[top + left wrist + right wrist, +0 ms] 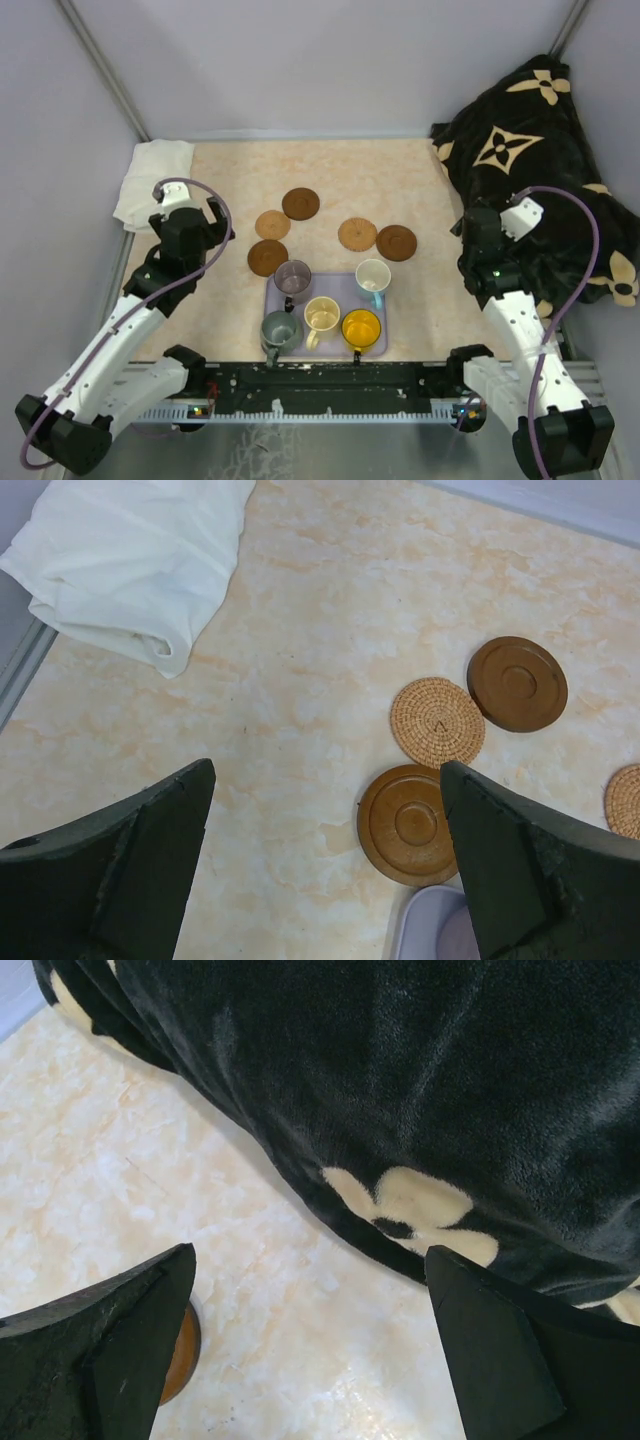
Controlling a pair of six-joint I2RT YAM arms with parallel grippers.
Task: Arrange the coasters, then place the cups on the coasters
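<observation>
Left hand (325, 770) and right hand (310, 1252) both wide, empty. Five thin round brown and tan coasters (357, 234) on table (220, 170); five small handled cups (322, 315) on lavender rectangular tray (336, 287). Right wrist: one coaster (185, 1355) mostly behind hand.

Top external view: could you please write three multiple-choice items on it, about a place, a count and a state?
1. How many coasters lie on the table? A. three B. five C. seven
2. Where do the five cups stand? A. on the coasters B. on the lavender tray C. on the white cloth
3. How is the left gripper? A. open and empty B. shut on a coaster C. shut on a cup
Answers: 1 B, three dark and two woven discs show; 2 B, all stand within the tray's rim; 3 A, its jaws gape with nothing between.
</observation>
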